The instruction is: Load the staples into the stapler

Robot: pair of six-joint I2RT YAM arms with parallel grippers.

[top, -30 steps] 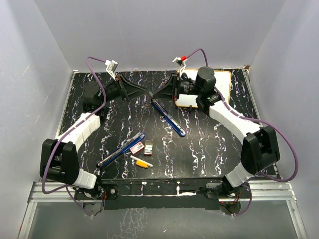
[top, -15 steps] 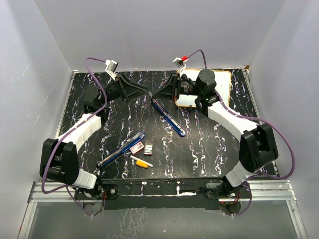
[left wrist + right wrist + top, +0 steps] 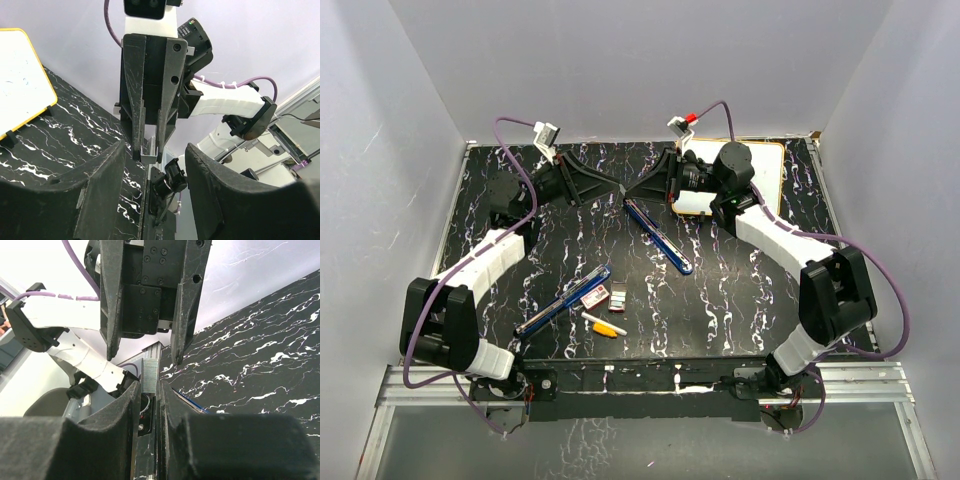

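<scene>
My right gripper (image 3: 632, 190) (image 3: 149, 385) is shut on a short silvery strip of staples (image 3: 150, 374), held in the air at the back middle of the table. My left gripper (image 3: 616, 186) (image 3: 156, 159) faces it tip to tip, jaws open, one fingertip on each side of the strip's free end (image 3: 149, 156) without touching it. An opened blue stapler (image 3: 660, 236) (image 3: 189, 402) lies just below the two grippers. Another blue stapler (image 3: 564, 299) lies at the front left. Beside it are the red-and-white staple box (image 3: 592, 296) and loose strips (image 3: 617, 297).
A yellow-and-white marker (image 3: 605, 325) lies near the front edge. A white board with a yellow rim (image 3: 765, 172) (image 3: 20, 90) sits at the back right under the right arm. The black marbled table (image 3: 740, 290) is walled on three sides.
The left gripper's jaws have narrowed around the tip of the strip. The right arm has shifted slightly left, still shut on the strip.
</scene>
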